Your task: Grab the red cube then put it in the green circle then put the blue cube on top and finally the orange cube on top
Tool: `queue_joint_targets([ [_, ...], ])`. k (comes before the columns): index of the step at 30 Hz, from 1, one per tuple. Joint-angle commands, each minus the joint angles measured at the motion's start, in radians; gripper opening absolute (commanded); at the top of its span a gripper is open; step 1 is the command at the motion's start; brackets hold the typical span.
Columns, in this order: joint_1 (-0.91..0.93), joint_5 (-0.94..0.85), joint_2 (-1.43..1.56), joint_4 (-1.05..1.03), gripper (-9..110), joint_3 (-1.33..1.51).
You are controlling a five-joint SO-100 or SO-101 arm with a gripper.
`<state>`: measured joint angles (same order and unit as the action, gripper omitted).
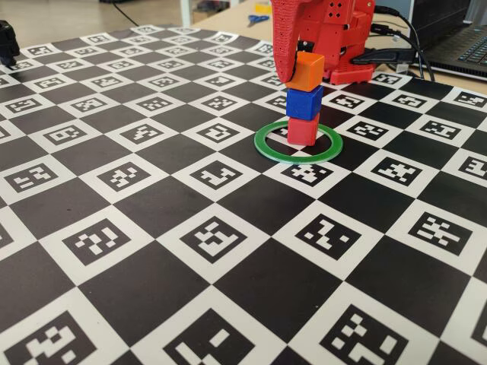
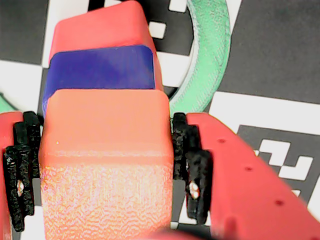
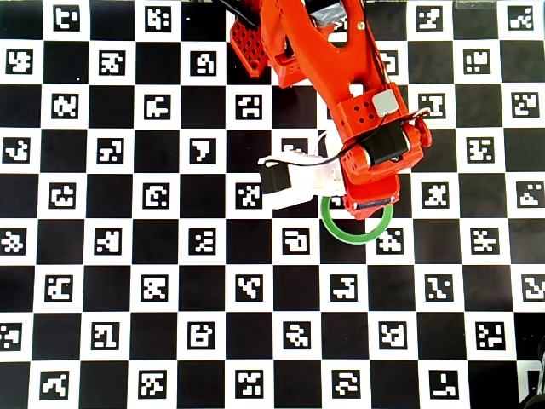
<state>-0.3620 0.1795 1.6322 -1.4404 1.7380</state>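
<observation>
The red plastic claw is closed on the small matte bright orange plastic cube, its black ribbed pads pressed against the cube's two opposite sides in the wrist view. Directly beneath the claw, the orange cube sits on the small matte deep-blue plastic cube, which in turn rests on the small matte red plastic cube, the three forming an upright stack in the fixed view; the orange cube looks slightly turned against the blue one. The red cube stands on the worktop, a black-and-white chequered board printed with square markers, inside the thin flat bright green plastic ring, toward the ring's far side. In the wrist view the ring curves past the stack on the right, beyond the claw's tips. From overhead the red arm covers the stack entirely, and only the near arc of the ring shows below the claw.
</observation>
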Motion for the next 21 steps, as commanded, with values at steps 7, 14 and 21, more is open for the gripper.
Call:
queue_joint_targets([
  [7,0.006,0.044,0.106,0.008,32,-0.003],
  [14,-0.005,0.035,0.127,0.000,37,-0.006],
  [21,-0.002,0.032,0.163,-0.048,38,-0.048],
])
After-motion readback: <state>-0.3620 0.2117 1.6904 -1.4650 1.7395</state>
